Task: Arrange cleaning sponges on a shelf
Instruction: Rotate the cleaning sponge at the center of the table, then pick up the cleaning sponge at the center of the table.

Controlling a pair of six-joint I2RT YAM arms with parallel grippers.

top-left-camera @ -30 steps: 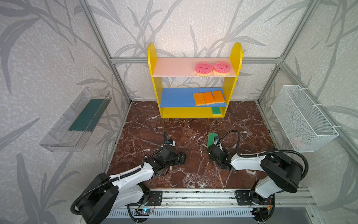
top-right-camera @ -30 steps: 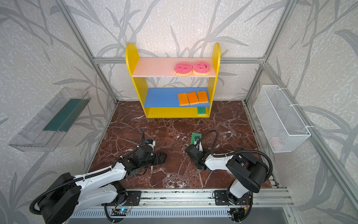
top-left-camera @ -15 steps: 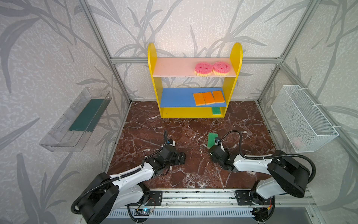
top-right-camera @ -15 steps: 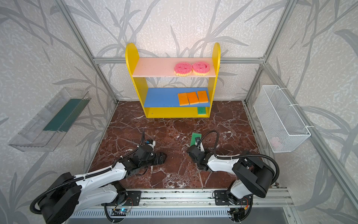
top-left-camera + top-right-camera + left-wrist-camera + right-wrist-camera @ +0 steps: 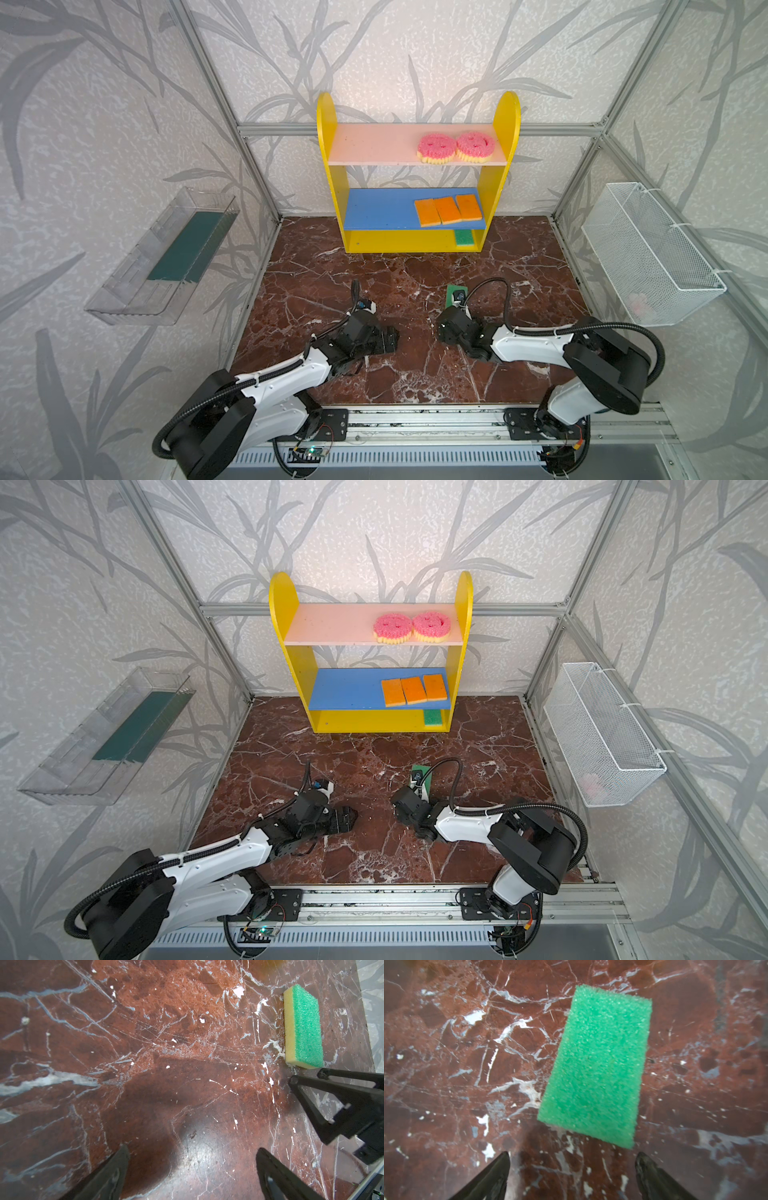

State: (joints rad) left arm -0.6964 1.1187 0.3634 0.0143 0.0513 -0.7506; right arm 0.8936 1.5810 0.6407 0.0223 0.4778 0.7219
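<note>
The last green sponge (image 5: 593, 1068) lies flat on the bench (image 5: 467, 1043), just ahead of the right pincer (image 5: 571, 1159), which is spread and empty. This looks like the pick-up step: next, straddle it, pinch, and carry it to the shelf (image 5: 328, 166) base beside the other green sponge (image 5: 464, 237). The left pincer (image 5: 191, 1151) is spread, holding nothing.

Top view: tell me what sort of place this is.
Probably a robot test cell: aluminium frame holding wallpaper panels, left arm and right arm on a rail, small shelf as a prop.

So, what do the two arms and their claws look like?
Both the left arm and right arm have white shells, black joints and looped black cables. The left claw and right claw have black, tapered fingers.
</note>
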